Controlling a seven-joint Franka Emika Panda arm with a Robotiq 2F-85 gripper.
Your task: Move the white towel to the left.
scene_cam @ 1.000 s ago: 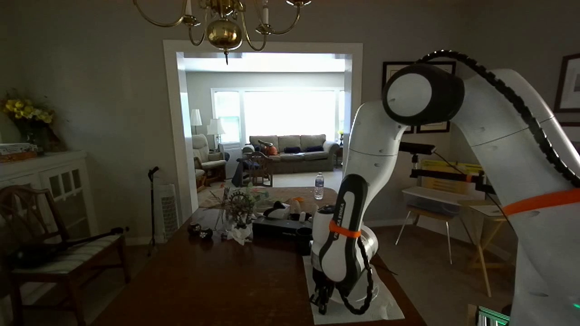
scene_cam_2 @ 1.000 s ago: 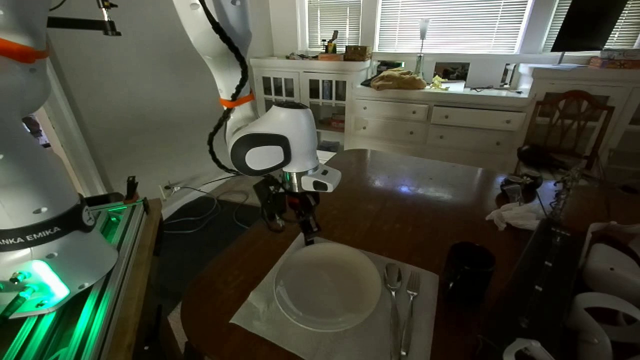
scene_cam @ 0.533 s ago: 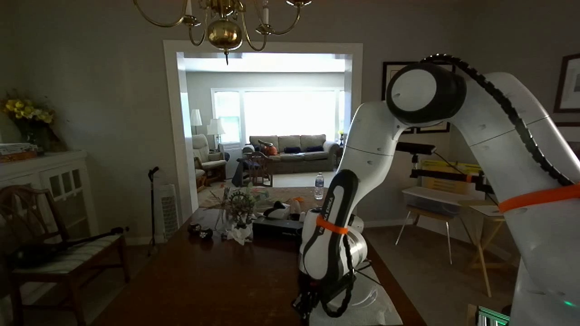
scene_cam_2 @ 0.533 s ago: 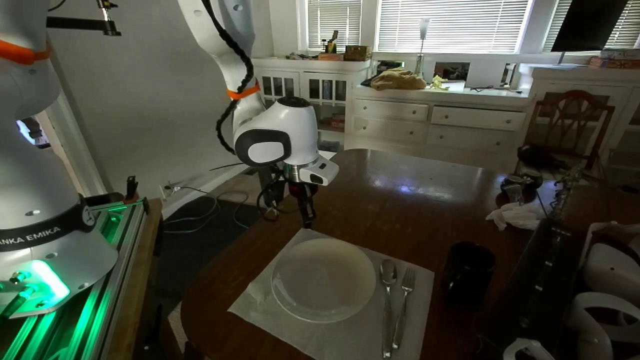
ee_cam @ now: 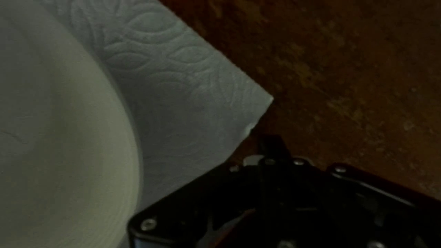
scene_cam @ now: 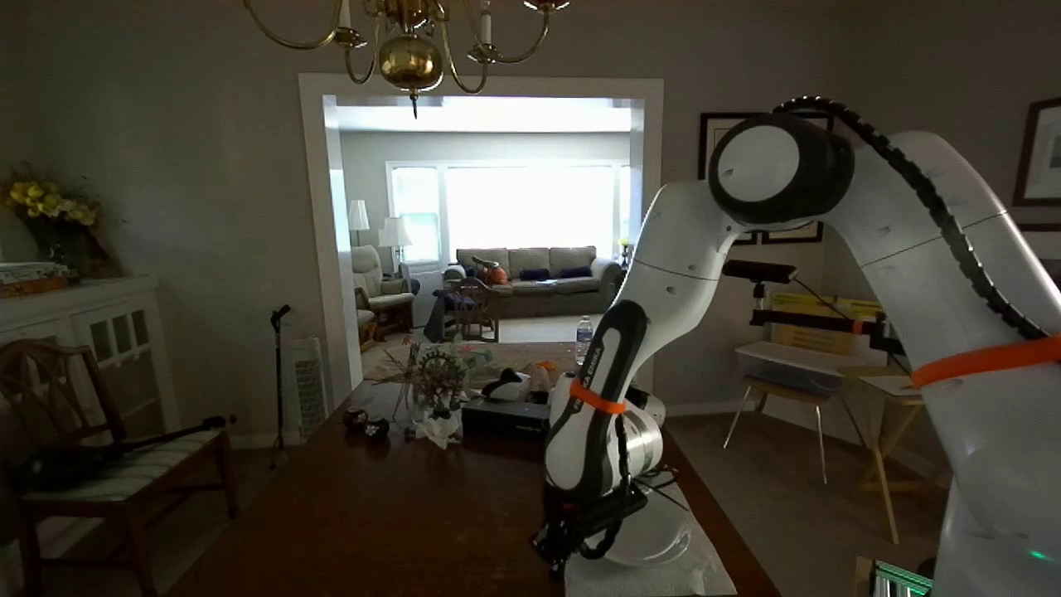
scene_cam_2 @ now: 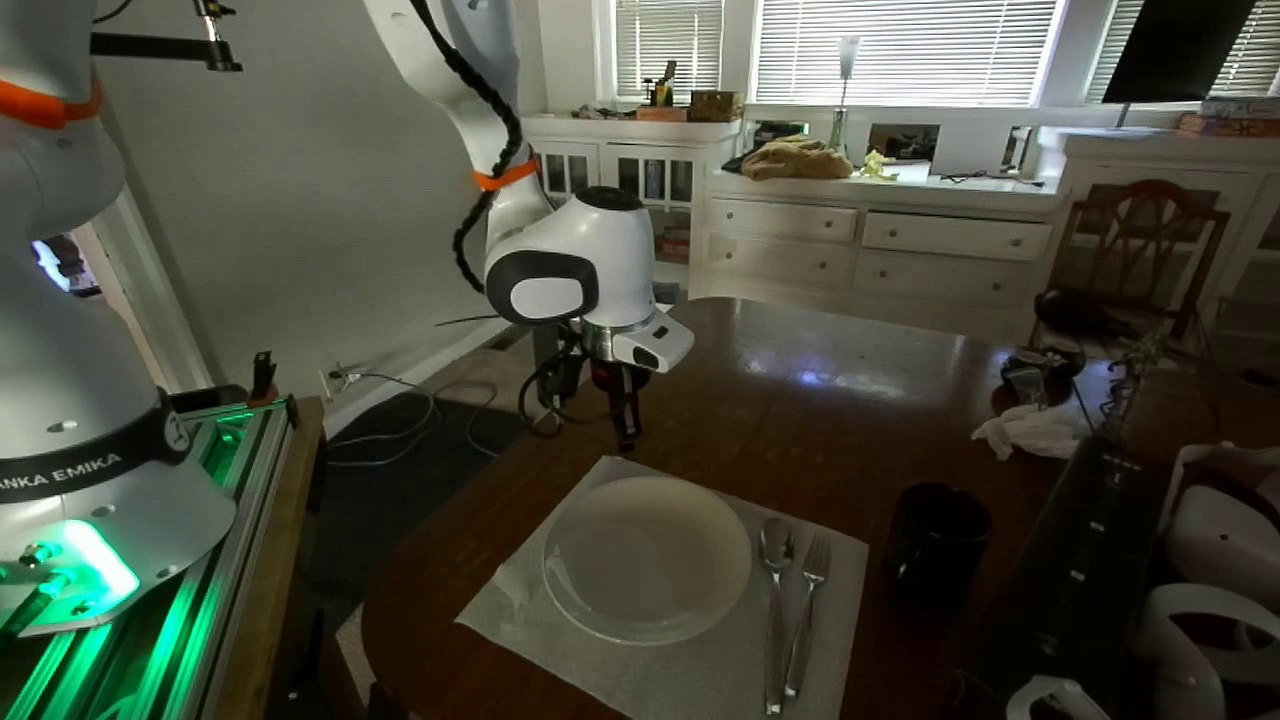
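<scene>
One towel (scene_cam_2: 700,672) lay under one plate (scene_cam_2: 647,560), one spoon (scene_cam_2: 775,630) and one fork (scene_cam_2: 804,628); one cup (scene_cam_2: 938,545) stood near. The pincer (scene_cam_2: 627,442) was closed.

In an exterior view, open counter (scene_cam_2: 800,430) extends across frame centre beside the claw (scene_cam_2: 627,442). Obstructions: white plate (scene_cam_2: 648,560), lower centre; black cup (scene_cam_2: 938,545), long black box (scene_cam_2: 1060,590), lower right.
</scene>
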